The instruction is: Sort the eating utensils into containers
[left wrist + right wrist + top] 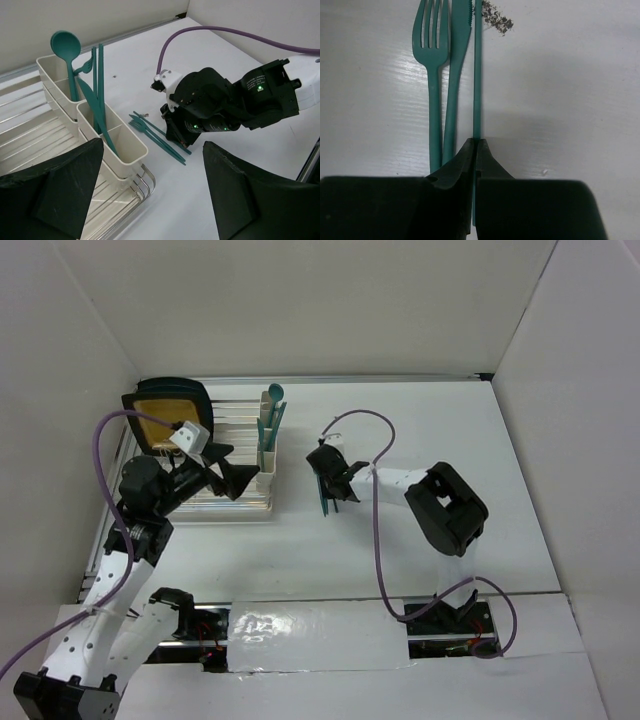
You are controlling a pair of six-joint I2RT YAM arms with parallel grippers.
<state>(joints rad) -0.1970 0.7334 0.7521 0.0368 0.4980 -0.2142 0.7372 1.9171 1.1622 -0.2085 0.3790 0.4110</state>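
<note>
Right gripper (476,142): fingers pressed together, pinching thin teal stick (477,75) near its one end

Stick points straight ahead, just beside knife (456,65); fork (434,75) on other side of knife, all three parallel on white table (450,420), right of dish rack (30,135)

Left gripper (152,145): fingers spread wide, nothing between, hovers over rack corner

Rear cup (55,75) has spoon (66,47) standing upright; front cup (125,145) has several teal pieces leaning

Yellow plate (165,415) stands at far end of rack
</note>
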